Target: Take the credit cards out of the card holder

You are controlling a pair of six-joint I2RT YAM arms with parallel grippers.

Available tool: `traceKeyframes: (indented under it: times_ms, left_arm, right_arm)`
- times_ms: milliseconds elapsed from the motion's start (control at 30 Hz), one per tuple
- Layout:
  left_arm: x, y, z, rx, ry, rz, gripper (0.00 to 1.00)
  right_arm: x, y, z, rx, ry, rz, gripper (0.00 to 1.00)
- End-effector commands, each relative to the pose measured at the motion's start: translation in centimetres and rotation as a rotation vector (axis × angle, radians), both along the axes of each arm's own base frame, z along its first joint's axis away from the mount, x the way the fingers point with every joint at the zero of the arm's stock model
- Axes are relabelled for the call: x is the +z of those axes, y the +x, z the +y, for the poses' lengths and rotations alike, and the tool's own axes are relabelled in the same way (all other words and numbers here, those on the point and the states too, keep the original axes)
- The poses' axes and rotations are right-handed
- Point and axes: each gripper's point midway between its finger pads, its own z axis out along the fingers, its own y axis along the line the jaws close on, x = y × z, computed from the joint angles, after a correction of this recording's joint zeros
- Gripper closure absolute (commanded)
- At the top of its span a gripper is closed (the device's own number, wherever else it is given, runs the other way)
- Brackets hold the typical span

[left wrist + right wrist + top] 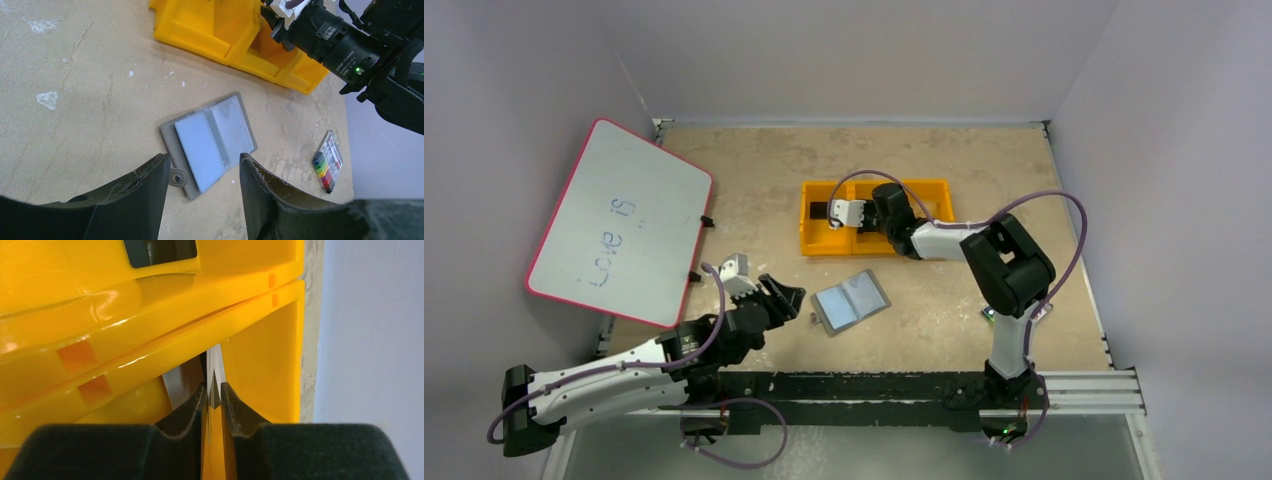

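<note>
narrow around a thin silver-white plastic credit card [214, 367], grip unclear, the right gripper [214, 390] is hovering over the yellow plastic bin tray [260, 365], upper centre. the card is risking catching its wall. the grey folding card holder [851, 301] is lying open mid-frame.

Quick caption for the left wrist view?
Open left fingers frame the unfolded card holder, yellow bin tray beyond.

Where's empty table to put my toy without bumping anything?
Bare table lies between the whiteboard and the yellow bin, behind the bin up to the back wall, and right of the bin. It's crowded near the front: the left gripper, the card holder and the crayons.
</note>
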Motion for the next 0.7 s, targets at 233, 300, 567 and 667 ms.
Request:
traceKeyframes:
  times_ms: [233, 300, 567, 667]
  left_arm:
    - [2.0, 0.3, -0.8, -0.006, -0.03, -0.027, 0.47]
    - [1.9, 0.3, -1.0, -0.01, -0.031, -0.024, 0.47]
    - [1.8, 0.3, -2.0, -0.034, -0.042, -0.012, 0.47]
    - [1.7, 0.2, -2.3, -0.037, -0.051, -0.003, 0.47]
  right_arm:
    - [5.8, 0.1, 1.1, 0.051, 0.074, -0.073, 0.66]
    - [6.5, -0.3, 1.3, 0.067, 0.085, -0.066, 0.65]
    - [9.8, -1.3, 0.6, 0.048, 0.133, -0.093, 0.64]
    - [13.4, -1.6, 0.2, -0.025, 0.271, -0.141, 0.62]
